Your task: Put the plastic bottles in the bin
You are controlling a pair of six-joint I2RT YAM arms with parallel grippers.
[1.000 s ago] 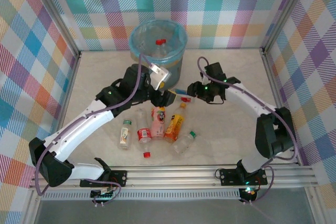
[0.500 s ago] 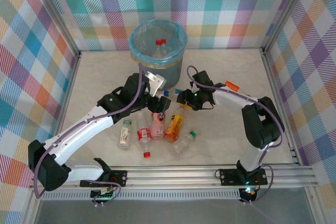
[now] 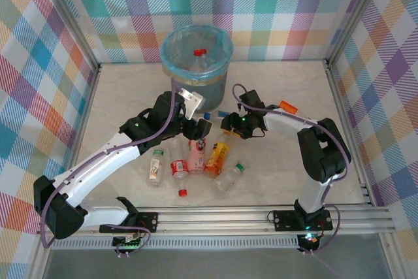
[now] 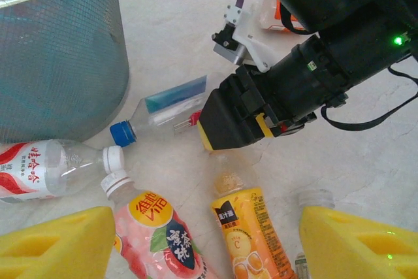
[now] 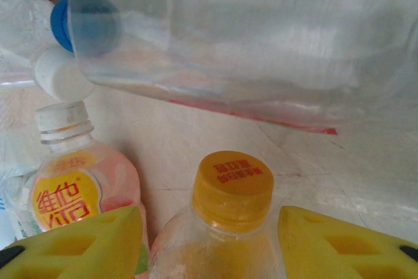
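Note:
The bin [image 3: 171, 61], grey mesh lined with light blue plastic, holds a red-capped bottle [image 3: 198, 57]. In front of it several plastic bottles lie on the table: a pink one [image 4: 153, 233], an orange one [image 4: 248, 233], a clear blue-capped one [image 4: 163, 106] and a red-labelled one [image 4: 46, 168]. My left gripper [image 4: 206, 246] hangs open above the pink and orange bottles. My right gripper [image 5: 209, 243] is open, with its yellow fingers [image 5: 72, 246] on either side of the orange bottle's neck below the yellow cap [image 5: 232, 184], and narrow gaps show on both sides.
Nearer the front lie a green-capped white-labelled bottle [image 3: 155, 164], a clear green-capped bottle [image 3: 230, 176] and a loose red cap [image 3: 183, 193]. A small orange object [image 3: 288, 106] lies just behind the right forearm. Both grippers crowd together in front of the bin.
My left gripper came down a little over the bottles. My right gripper swung left onto the orange bottle's neck. Little has moved in the last half second.

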